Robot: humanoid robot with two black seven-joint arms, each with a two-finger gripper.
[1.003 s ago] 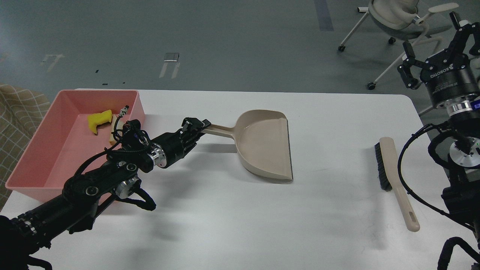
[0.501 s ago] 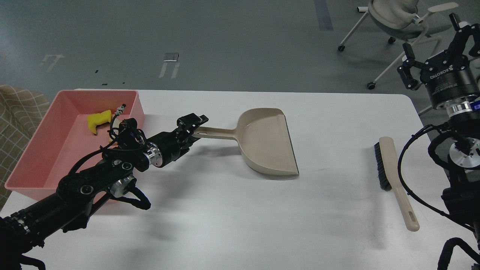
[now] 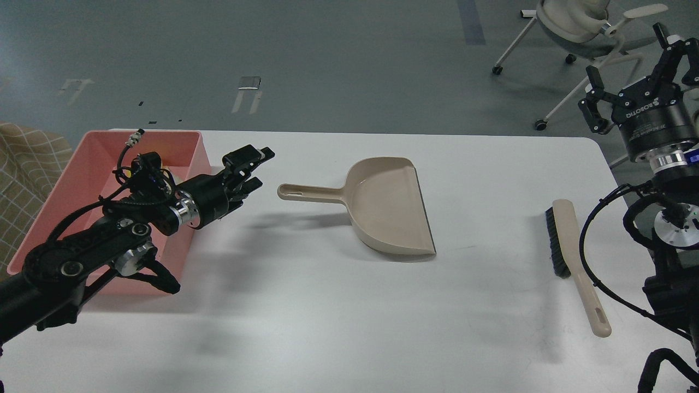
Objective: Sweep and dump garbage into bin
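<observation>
The pink bin [image 3: 65, 185] stands at the table's far left. My left arm crosses over it and hides the garbage inside. My left gripper [image 3: 252, 164] is open and empty, raised just right of the bin's far right corner and a short way left of the dustpan's handle. The beige dustpan [image 3: 390, 204] lies flat and empty mid-table, handle pointing left. My right gripper [image 3: 631, 65] is open and empty, held high past the table's far right corner.
A beige hand brush [image 3: 570, 248] with black bristles lies on the table's right side, handle towards me. A white office chair [image 3: 579, 27] stands on the floor beyond the table. A checked fabric seat [image 3: 22, 158] is left of the bin.
My left gripper let go of the dustpan handle, opened and drew back left towards the bin. The dustpan settled flat on the table. The scraps in the bin are now hidden by my arm.
</observation>
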